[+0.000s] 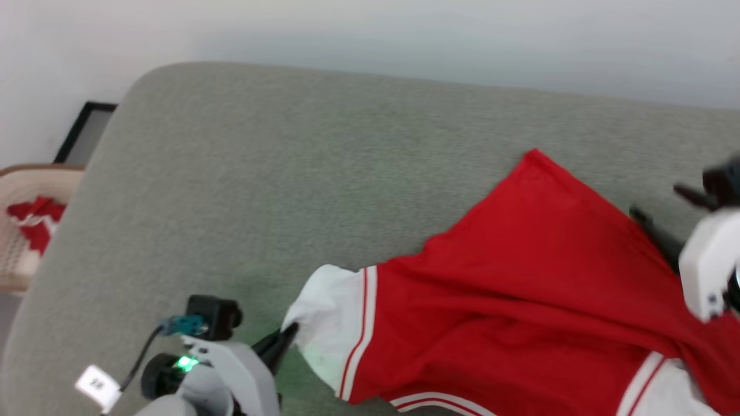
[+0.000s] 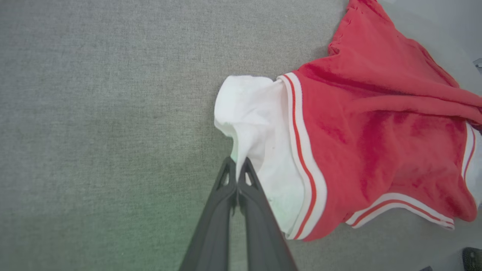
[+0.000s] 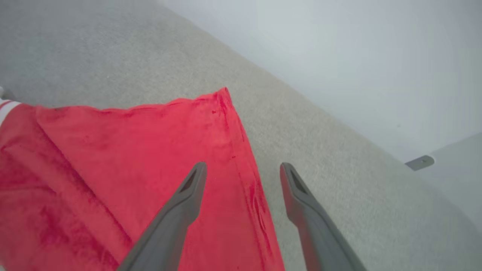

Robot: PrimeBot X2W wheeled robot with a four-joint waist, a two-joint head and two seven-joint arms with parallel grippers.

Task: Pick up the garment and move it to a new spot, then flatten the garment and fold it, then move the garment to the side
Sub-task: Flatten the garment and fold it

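The garment point(image 1: 520, 289), a red jersey with white sleeves and striped trim, lies spread on the right part of a grey-green padded surface point(image 1: 260, 173). My left gripper point(image 1: 287, 334) sits at the lower left, shut on the edge of the garment's white sleeve point(image 2: 256, 124); in the left wrist view its gripper point(image 2: 237, 162) pinches that cloth at the tips. My right gripper point(image 1: 653, 199) hovers at the garment's far right edge. In the right wrist view that gripper point(image 3: 244, 167) stands open above the red hem of the garment point(image 3: 131, 158), holding nothing. The chest letters are hidden.
A beige perforated basket point(image 1: 23, 254) with a small red-and-white cloth point(image 1: 34, 222) stands off the surface's left side. A black strip runs along the foot of the white wall. The surface's rounded edge runs down the left, and bare grey padding stretches left of the garment.
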